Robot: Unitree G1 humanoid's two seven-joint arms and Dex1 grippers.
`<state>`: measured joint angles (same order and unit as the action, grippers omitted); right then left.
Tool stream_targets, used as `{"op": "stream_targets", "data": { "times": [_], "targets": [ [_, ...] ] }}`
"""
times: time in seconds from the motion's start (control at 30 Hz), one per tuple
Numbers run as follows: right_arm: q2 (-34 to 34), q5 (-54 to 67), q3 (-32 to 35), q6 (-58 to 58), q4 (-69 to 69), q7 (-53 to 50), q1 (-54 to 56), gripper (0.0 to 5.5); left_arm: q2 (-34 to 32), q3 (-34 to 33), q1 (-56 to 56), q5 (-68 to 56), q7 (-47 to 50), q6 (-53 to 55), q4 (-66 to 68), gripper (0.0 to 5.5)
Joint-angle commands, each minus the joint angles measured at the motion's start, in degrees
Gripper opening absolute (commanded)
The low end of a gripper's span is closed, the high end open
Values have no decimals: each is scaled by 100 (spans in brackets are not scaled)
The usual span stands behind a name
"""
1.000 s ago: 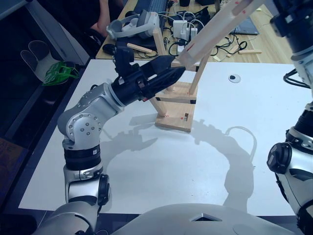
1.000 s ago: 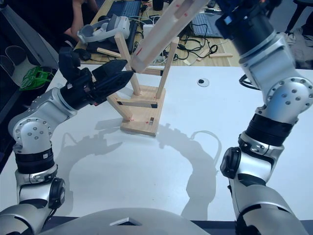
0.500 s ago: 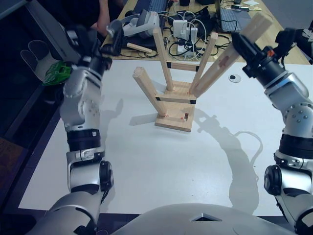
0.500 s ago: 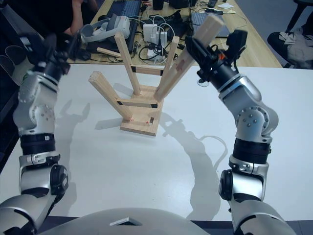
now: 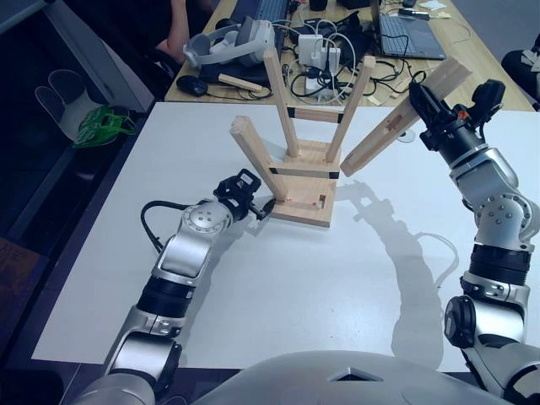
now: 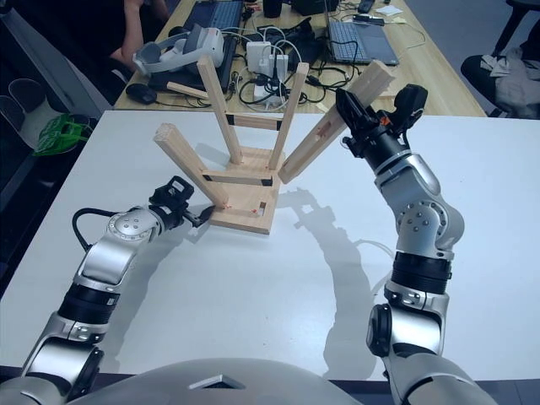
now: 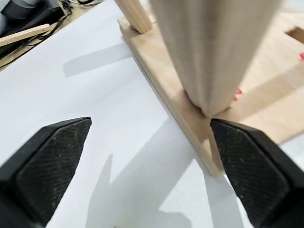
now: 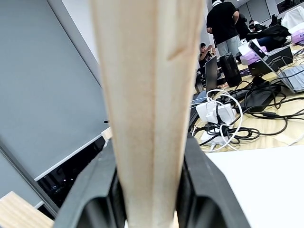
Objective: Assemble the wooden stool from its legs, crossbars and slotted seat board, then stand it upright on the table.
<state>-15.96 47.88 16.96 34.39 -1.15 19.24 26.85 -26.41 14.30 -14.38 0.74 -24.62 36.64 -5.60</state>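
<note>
Down low, the left gripper (image 7: 147, 137) is spread wide, with nothing held. Between its jaws lies a corner of the board (image 5: 301, 213), flat on the surface (image 5: 295, 287), where a leaning leg (image 5: 253, 156) rises. The right gripper (image 5: 422, 105) is clamped on a loose leg (image 5: 388, 131). This leg slants down from it to the board's edge, and contact is unclear. Open surface surrounds the board.

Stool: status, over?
Left claw open, low at seat board corner. Right claw shut on fourth leg, tilted, lower end at board's right edge. Three legs stand in upturned board.
</note>
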Motion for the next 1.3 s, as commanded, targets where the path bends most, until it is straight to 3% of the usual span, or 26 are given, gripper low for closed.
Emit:
{"op": "stream_targets", "data": {
  "times": [0.03,0.5,0.9,1.3],
  "targets": [
    [81,-13,15,26,-99,-51,-59,101,25,99,47,-36,-186,354,-350,465],
    [242,-105,43,153,-28,-64,-300,101,900,64,173,-1380,-528,2125,-1561,465],
    [59,-502,105,-157,498,253,-592,101,1054,-173,-113,-1594,-197,2332,-1580,465],
    [57,-1488,-609,-695,486,209,-783,101,1094,-379,-184,-1771,-62,2140,-1469,465]
  ]
}}
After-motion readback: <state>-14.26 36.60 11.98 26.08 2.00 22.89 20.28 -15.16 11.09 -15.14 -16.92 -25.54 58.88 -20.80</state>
